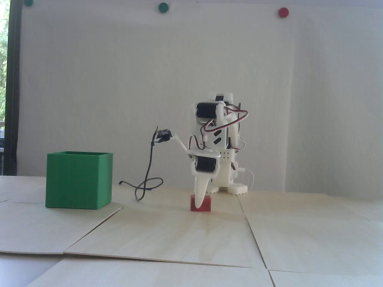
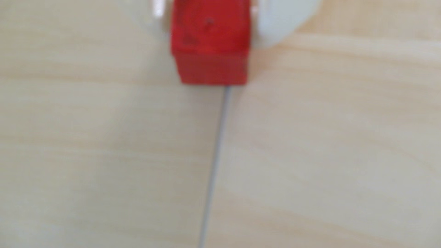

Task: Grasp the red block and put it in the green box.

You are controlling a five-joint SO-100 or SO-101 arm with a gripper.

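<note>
A: Closest to the lens in the fixed view are the pale plywood panels [image 1: 191,236] that make up the tabletop, with thin seams between them. Further back sits the small matte red rectangular block [image 1: 205,204], flat on the wood and right on one of those seams.

B: And the white two-finger gripper [image 1: 198,205]?

A: It points straight down, with one tapered finger in front of the block's left part. In the wrist view the block [image 2: 210,43] sits between white finger parts, one on each side. The right one looks almost against it. That view is blurred, though, so I cannot tell whether the jaws have clenched on it or only bracket it.

B: How would it handle?

A: My guess is light, rigid and fairly grippy, being matte plastic or painted wood. Its flat, parallel side faces look best to pinch, near the middle, so it won't pivot when raised.

B: The target?

A: The large matte green cube-shaped box with ribbed sides [image 1: 78,180] stands well apart, to the left in the fixed view. It is open-topped and much taller than the block, so the lift must clear its rim. A loose dark cable [image 1: 146,182] lies between them.
</note>
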